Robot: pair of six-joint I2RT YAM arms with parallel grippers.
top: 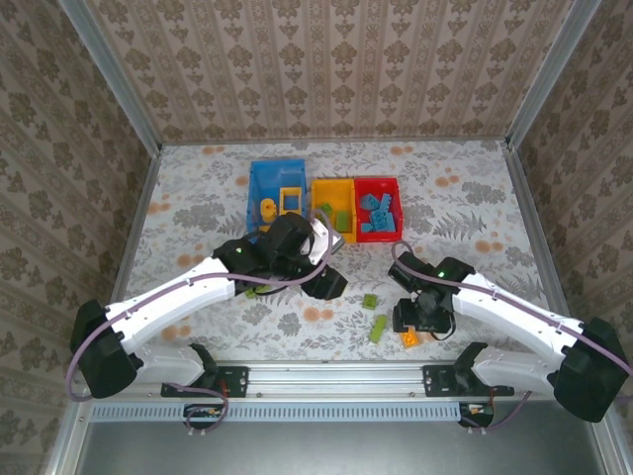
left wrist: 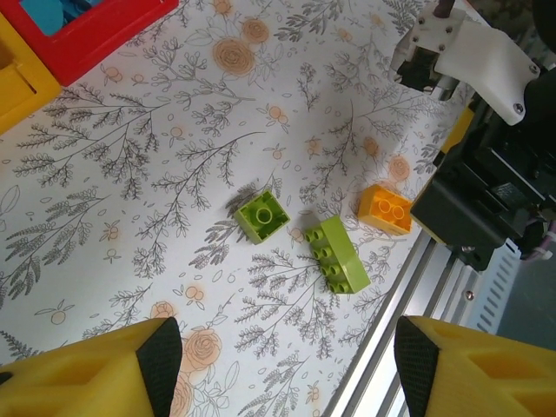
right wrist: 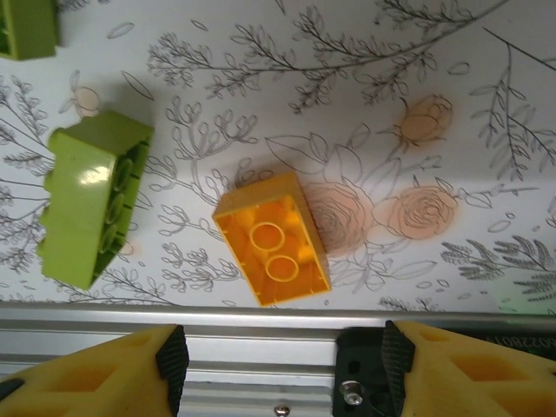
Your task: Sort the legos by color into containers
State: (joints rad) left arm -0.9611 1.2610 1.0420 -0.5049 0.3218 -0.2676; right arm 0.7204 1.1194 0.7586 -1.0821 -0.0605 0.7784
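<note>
Printed cloth (top: 198,198), white with grey sprigs and pale orange roses, covers the table from the aluminium rail (top: 326,376) at the near edge to the far wall. Beige damask wallpaper (top: 326,59) lines the three sides of the booth, and slanting metal posts (top: 114,74) rise at the far corners.

At the far middle of the cloth three bins stand side by side in a row. The blue bin (top: 253,193) on the left holds orange-yellow pieces, the yellow bin (top: 333,182) in the middle holds green ones, and the red bin (top: 377,181) on the right holds blue ones.

Three loose legos lie near the rail, right of centre. A small green brick (top: 368,301) is farthest from it, a long green brick (top: 379,328) lies just nearer, and an orange brick (right wrist: 273,249) sits to the right, close to the rail.

The left gripper (left wrist: 287,365) hangs over the middle of the cloth, on the near side of the bins, its yellow fingers wide apart with nothing between them. The right gripper (right wrist: 282,365) hovers by the rail just beside the orange brick, its fingers spread and empty, clear of the brick.
</note>
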